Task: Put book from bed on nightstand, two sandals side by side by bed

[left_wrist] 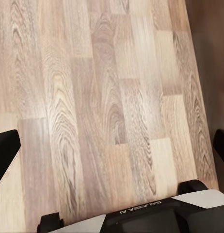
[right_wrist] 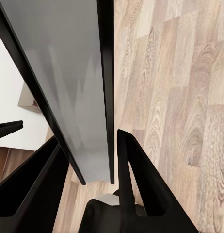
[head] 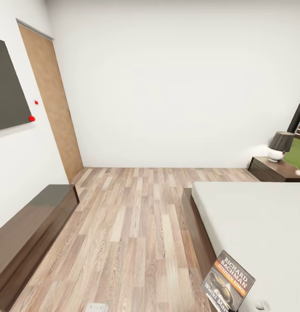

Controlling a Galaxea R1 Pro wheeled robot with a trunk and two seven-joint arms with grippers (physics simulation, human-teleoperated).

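The book (head: 228, 281), with its dark cover and orange band, stands tilted in the air over the near edge of the bed (head: 262, 225). In the right wrist view it appears edge-on as a grey slab, the book (right_wrist: 68, 73), with my right gripper (right_wrist: 88, 141) shut on it and one black finger on each side. My left gripper (left_wrist: 113, 145) hangs open over bare wood floor, with nothing between its fingers. A dark-brown nightstand (head: 271, 170) stands beyond the bed's far corner. The sandals are out of view.
A lamp (head: 280, 146) sits on the nightstand. A long low brown bench (head: 33, 221) runs along the left wall under a dark panel (head: 7, 86), and a wooden door (head: 52, 95) is behind it. Wood-plank floor (head: 137, 225) lies between bench and bed.
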